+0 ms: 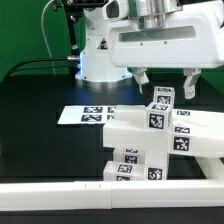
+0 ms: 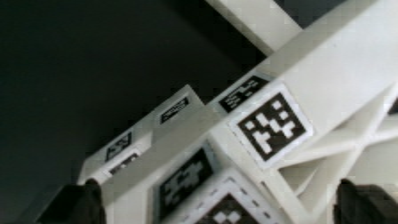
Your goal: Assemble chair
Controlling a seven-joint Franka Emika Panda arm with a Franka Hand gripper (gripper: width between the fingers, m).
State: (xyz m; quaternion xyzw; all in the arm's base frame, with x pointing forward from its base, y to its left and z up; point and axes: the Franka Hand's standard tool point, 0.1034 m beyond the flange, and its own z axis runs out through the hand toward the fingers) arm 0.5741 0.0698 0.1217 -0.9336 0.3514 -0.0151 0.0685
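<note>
In the exterior view the chair (image 1: 160, 135), a chunky stack of white blocks carrying black-and-white square tags, sits on the black bench (image 1: 40, 95) toward the exterior view's right and near edge, with a long white beam running off to the right. Straight above its top tagged block hangs the gripper (image 1: 166, 84), its two dark fingers (image 1: 142, 77) spread wide to either side of that block and not pressing on it; nothing is held. To the exterior view's left of the chair, flat on the bench, lies the marker board (image 1: 85, 114). A white rail (image 1: 60, 192) runs along the near edge, and the arm's white base (image 1: 95, 45) stands at the far side. In the wrist view the chair (image 2: 267, 130) fills the picture close up, tags showing on angled white faces, with the dark fingertips (image 2: 80, 205) at the edge standing apart from each other
</note>
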